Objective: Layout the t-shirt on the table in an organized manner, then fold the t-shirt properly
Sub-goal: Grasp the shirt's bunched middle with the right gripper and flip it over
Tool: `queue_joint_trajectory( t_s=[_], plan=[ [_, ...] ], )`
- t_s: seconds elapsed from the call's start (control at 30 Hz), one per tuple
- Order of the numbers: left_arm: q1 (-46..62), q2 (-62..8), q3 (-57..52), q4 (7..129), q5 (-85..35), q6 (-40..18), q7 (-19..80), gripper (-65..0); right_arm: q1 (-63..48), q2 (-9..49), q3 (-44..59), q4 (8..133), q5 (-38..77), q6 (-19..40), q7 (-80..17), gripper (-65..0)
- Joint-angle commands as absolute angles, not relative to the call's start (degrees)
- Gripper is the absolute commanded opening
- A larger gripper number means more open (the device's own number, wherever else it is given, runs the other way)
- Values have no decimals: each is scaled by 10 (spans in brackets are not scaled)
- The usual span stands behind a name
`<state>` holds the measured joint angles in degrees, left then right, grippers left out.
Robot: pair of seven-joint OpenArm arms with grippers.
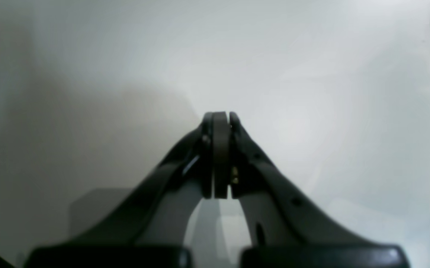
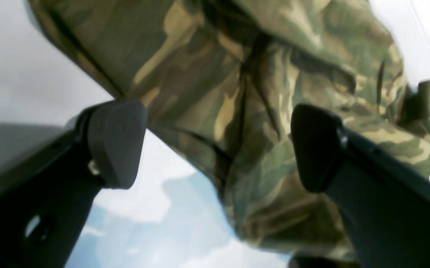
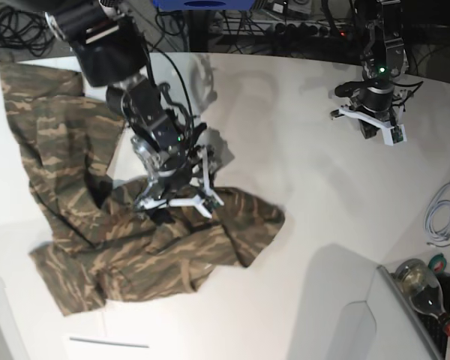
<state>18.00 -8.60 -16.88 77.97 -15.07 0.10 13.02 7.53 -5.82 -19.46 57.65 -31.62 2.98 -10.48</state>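
one bottle [image 3: 422, 283] beside table [image 3: 315, 195], cable [image 3: 442, 214] nearby

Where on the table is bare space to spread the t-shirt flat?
The table is bare between the crumpled t-shirt and the left gripper, and along the near edge. It is crowded around the right gripper, over the cloth.

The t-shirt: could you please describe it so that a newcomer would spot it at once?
Look at the white table, on its left half in the base view. The t-shirt lies crumpled there beneath the open right gripper. It is the only camouflage cloth, olive, brown and tan.
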Motion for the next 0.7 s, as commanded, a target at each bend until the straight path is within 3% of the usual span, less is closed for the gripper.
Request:
queue_joint_trajectory(
  t_s=[0.0,0.13,0.27,0.4,0.67],
  plan=[
    [177,-91,-171,788,-151,3,119,-650,80,-60,-194,625,-319,35,-97,-63],
    [177,-91,-171,788,-151,3,119,-650,59,-64,-194,728,-319,73,-142,-63],
    [177,-91,-171,789,-151,3,119,-650,76,-75,-228,748,-317,81,-162,-63],
    [180,-91,-171,791,-151,3,119,-650,127,-83,-279,671,-312,78,-169,-71],
    [183,-91,-172,788,-151,3,119,-650,235,-82,-291,517,-175,28,-167,-72]
  ],
)
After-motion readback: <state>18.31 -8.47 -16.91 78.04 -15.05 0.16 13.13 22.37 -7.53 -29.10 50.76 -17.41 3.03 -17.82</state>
